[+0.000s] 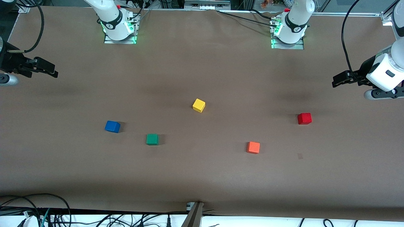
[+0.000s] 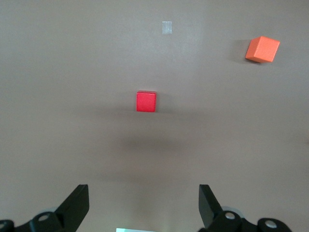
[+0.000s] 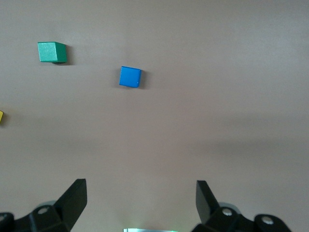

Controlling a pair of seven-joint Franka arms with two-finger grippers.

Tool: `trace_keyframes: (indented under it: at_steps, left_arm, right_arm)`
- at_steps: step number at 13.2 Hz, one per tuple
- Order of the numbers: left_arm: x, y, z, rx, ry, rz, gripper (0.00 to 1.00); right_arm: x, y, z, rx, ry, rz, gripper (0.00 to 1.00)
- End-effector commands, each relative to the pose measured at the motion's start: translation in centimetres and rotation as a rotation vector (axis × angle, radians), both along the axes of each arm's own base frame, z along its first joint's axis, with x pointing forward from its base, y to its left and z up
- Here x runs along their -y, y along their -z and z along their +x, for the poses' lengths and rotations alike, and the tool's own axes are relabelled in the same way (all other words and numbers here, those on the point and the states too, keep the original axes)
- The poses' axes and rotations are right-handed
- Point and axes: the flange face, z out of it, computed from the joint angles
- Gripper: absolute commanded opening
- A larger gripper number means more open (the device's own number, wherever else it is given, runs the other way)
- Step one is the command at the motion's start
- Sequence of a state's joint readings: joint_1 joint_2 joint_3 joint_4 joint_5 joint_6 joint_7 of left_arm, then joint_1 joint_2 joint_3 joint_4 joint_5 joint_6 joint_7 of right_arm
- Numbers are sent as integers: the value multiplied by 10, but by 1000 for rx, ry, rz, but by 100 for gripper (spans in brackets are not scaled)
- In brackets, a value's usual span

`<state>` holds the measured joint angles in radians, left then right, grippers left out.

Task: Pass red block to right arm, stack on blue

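Nothing of the task is done yet; pickup, handover and stacking all remain.
The red block (image 1: 304, 118) sits on the bench (image 1: 202, 176) toward the left arm's end, the blue (image 1: 112, 126) toward the right arm's; left tool (image 2: 144, 205) and right tool (image 3: 141, 200) hang spread and empty over the bench ends.

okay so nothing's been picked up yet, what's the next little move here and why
Probably the left gripper should move over the red block and come down around it. The block sits alone on the table toward the left arm's end, untouched, and that gripper hangs open above the table's edge. The right gripper waits open at its own end, with the blue block on its side.
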<state>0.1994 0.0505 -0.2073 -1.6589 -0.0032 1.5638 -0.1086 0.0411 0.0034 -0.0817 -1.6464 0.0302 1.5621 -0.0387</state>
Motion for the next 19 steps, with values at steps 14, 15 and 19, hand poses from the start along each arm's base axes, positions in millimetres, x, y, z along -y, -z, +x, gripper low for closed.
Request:
trace_keyframes:
  at_steps: [14, 15, 19]
  left_arm:
    - [-9, -19, 4, 10, 12, -14, 100]
    - [-11, -21, 4, 15, 9, -13, 100]
    - [-13, -30, 6, 33, 20, -10, 100]
  right_arm:
    - [2, -4, 0, -5, 16, -1, 100]
    - [2, -4, 0, -5, 16, -1, 100]
    - [2, -4, 0, -5, 16, -1, 100]
